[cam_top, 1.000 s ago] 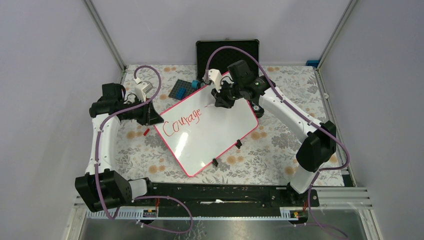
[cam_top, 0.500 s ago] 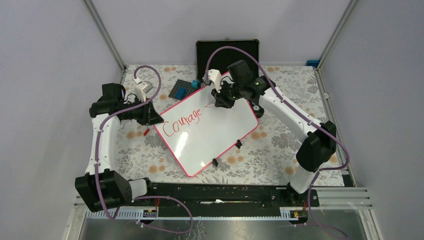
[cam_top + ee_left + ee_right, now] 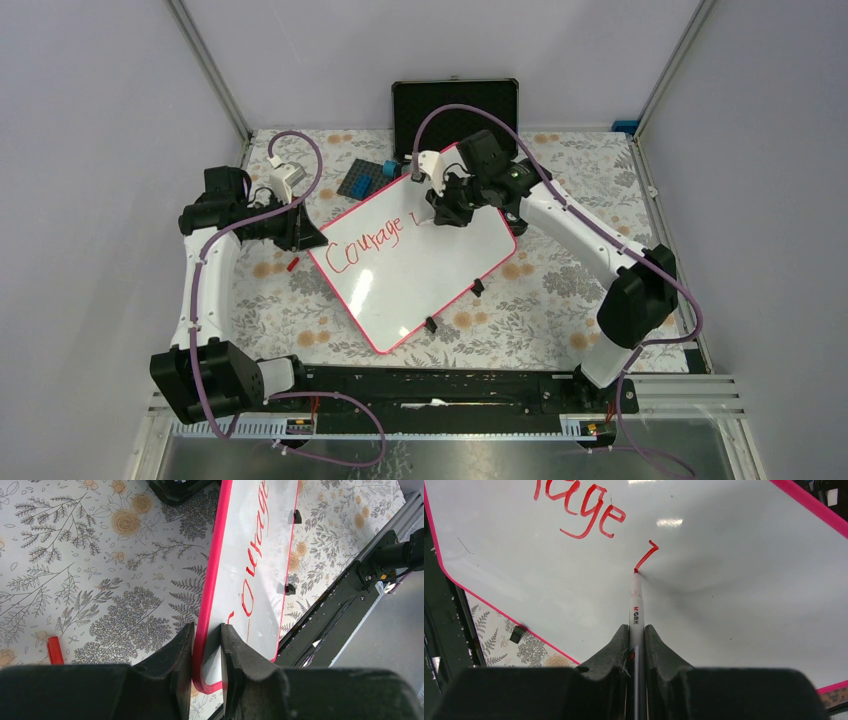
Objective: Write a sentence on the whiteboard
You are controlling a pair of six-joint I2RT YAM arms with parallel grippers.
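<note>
Left arm [image 3: 200, 290], right arm [image 3: 580, 225] above black base rail [image 3: 440, 385]: white links, black joints, purple cables [image 3: 462, 96]; left gripper [image 3: 206, 630], right gripper [image 3: 636, 629] black.

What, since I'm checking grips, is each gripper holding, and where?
The left gripper pinches the whiteboard near a corner edge; the right gripper clamps a marker by its barrel.

On my whiteboard [image 3: 420, 280] the sentence [image 3: 365, 243], in red handwriting, reads only "Courage". Just after it stands one short hooked stroke [image 3: 646, 556] that makes no letter I can name. My left wrist view shows "ourage" and my right wrist view "age". The white barrel of my marker [image 3: 637, 607] carries small print, seemingly "M&G"; the rest is too small to read.
</note>
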